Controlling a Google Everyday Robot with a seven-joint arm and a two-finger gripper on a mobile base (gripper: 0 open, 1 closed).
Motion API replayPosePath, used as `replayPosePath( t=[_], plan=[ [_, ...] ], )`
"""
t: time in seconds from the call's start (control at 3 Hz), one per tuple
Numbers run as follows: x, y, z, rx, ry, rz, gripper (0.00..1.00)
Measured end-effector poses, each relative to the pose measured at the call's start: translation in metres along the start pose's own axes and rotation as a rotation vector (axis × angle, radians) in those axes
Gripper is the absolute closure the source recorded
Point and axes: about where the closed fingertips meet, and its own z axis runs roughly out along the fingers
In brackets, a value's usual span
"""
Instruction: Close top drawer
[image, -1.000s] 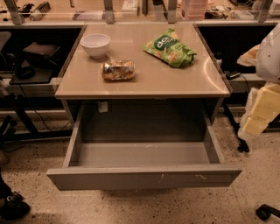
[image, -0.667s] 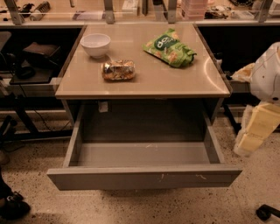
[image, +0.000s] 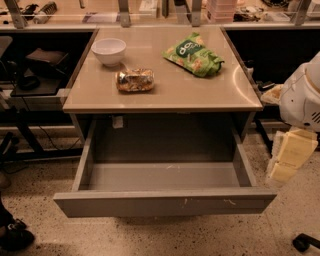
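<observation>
The wide grey metal top drawer (image: 165, 201) is pulled far out of the beige-topped table (image: 200, 97). Its flat front panel is faced by a strip of open speckled floor (image: 150, 237), so it can be reached from the front. That strip is bounded on the left by a black shoe (image: 15, 237) and on the right by a black caster (image: 305, 242). The passage beside the drawer's right front corner is narrowed by the pale cream gripper (image: 290, 157), hung under the white arm housing (image: 302, 97). Room on the tabletop is taken up by a white bowl (image: 109, 51), a gold-orange drink can on its side and a green snack bag (image: 194, 54).
</observation>
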Motion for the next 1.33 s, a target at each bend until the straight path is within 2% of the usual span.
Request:
replayPosePath(
  t=[0.33, 0.67, 1.0, 1.33],
  plan=[
    [-0.004, 0.008, 0.004, 0.025, -0.019, -0.021, 0.00],
    [-0.011, 0.040, 0.018, 0.065, -0.086, -0.060, 0.00],
    [-0.009, 0.078, 0.054, 0.097, -0.158, -0.061, 0.00],
    [0.011, 0.120, 0.121, 0.031, -0.169, -0.037, 0.00]
  ],
)
